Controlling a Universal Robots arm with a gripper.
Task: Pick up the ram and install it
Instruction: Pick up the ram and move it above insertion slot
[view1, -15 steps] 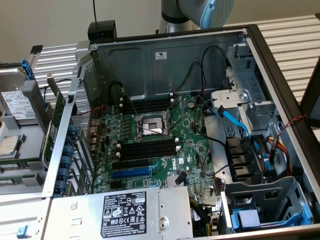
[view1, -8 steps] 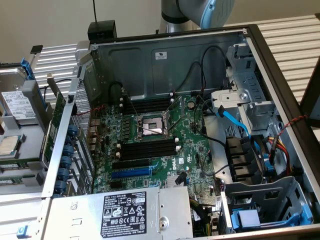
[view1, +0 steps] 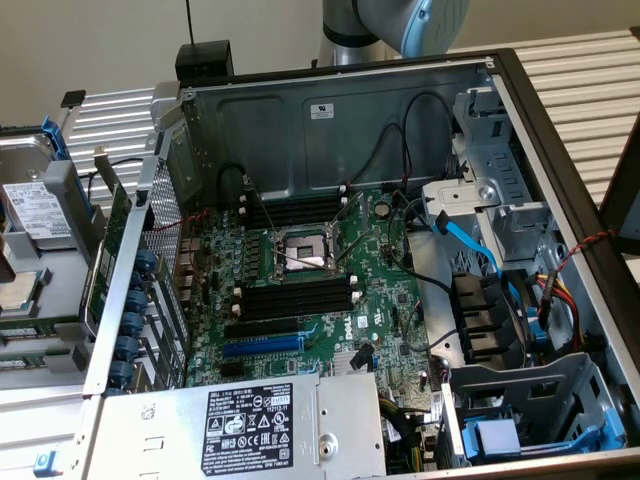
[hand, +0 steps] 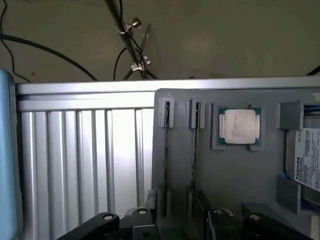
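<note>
The ram (hand: 165, 160) stands on its long edge in a slotted holder of the grey tray (hand: 225, 180). The wrist view sees it edge-on, as a thin dark line running the length of the holder, so its chips and label cannot be made out. A second stick (hand: 194, 150) stands the same way in the next holder of the tray, parallel to the first and apart from it. Which of the two is meant cannot be told. In the exterior view the sticks show as long, narrow green strips (view1: 40, 329) in the tray.

Also in the tray, just beyond the second stick, a processor (hand: 240, 125) lies flat in its own recess, and past that is a hard drive (hand: 306, 160) with a white label.

The gripper (hand: 172, 230) hangs over the tray at the near ends of the two sticks. Its jaws are spread wide and grasp nothing (no stick lies between them).

Beside the tray stands the open computer case (view1: 330, 120). The black memory slots (view1: 300, 295) on its board are bare.
</note>
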